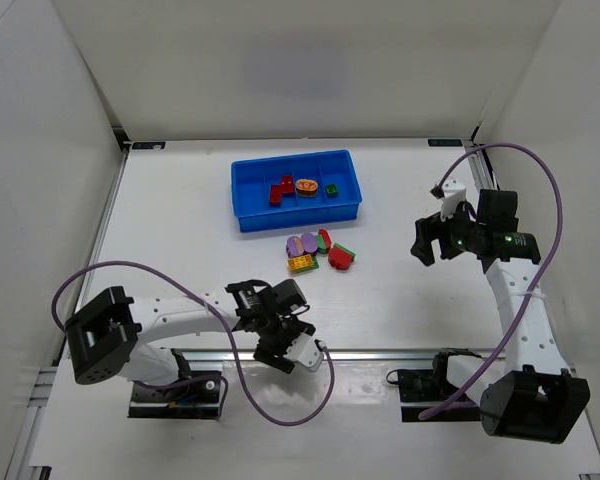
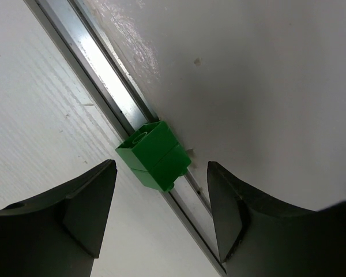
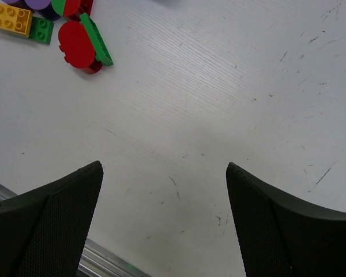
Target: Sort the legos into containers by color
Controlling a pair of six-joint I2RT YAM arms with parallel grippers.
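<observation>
A white, faintly scuffed worktop (image 1: 180,220) is enclosed by plain white walls (image 1: 310,60) behind and at both sides. An aluminium rail (image 1: 380,352) crosses its near edge.

This is a robotics lab bench, a purpose-built test cell rather than a lived-in room. A plain white desk (image 1: 400,300) is boxed in by bare white panels (image 1: 300,70) on three sides. A left arm (image 1: 180,315) and a right arm (image 1: 520,300) stand by an aluminium rail (image 1: 380,353) at the near edge, trailing purple cables (image 1: 550,190). The only props are toy bricks (image 1: 320,250) and a blue tray (image 1: 300,218).
</observation>
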